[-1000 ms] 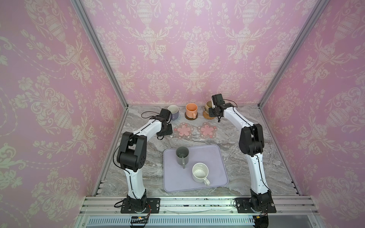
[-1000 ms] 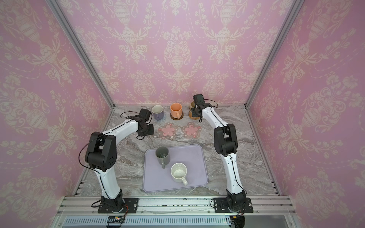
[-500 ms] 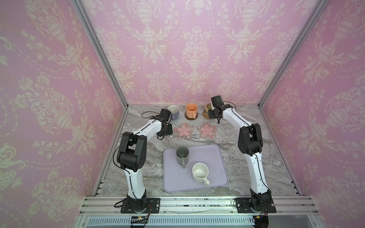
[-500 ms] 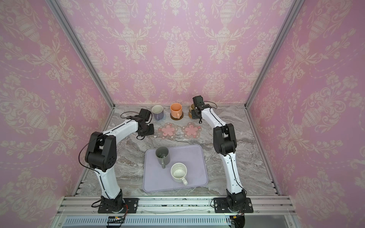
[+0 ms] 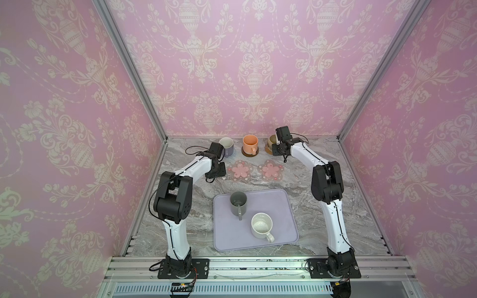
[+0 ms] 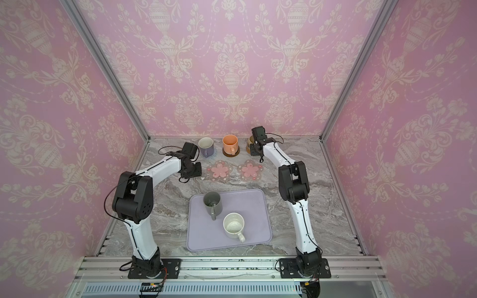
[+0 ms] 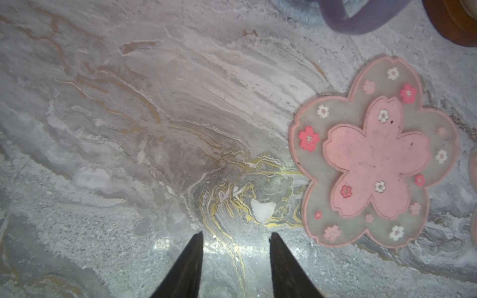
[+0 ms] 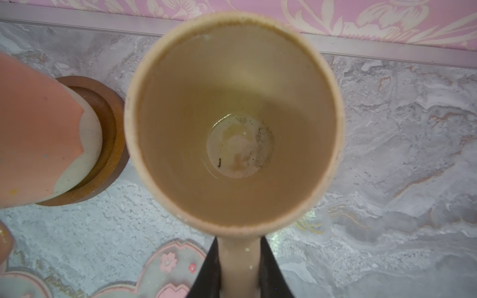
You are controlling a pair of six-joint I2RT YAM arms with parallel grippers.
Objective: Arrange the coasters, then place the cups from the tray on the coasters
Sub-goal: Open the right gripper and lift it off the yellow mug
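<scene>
**Here, the right gripper (image 8: 238, 238) is at the beige cup (image 8: 232, 116)**

The marble table (image 5: 322, 232) fills the floor of the cell in both top views. On its near half lies the lavender-grey tray (image 5: 278, 206). Two cups stand upright on it, apart from each other. The dark grey cup (image 5: 238, 205) is toward the far left corner and the white speckled cup (image 5: 261, 226) is near the middle.

Three more cups stand in a row along the back wall. The lavender cup (image 5: 227, 147) sits on the blue crocheted coaster (image 7: 296, 11), and the orange cup (image 5: 249, 144) sits on the dark brown disc (image 5: 249, 154). The beige cup is upright over the woven rattan coaster (image 5: 266, 151); whether its base rests there I cannot tell.

In the right wrist view the right gripper's fingers (image 8: 206, 271) lie against both sides of the beige cup's handle, closed on it.

The left gripper (image 7: 236, 233) hangs low over bare marble with its jaws parted and nothing between them. It is just beside the left pink flower coaster (image 5: 239, 170). The right pink flower coaster (image 5: 270, 169) lies next to that one. Both are bare and sit between the back row and the tray.
</scene>
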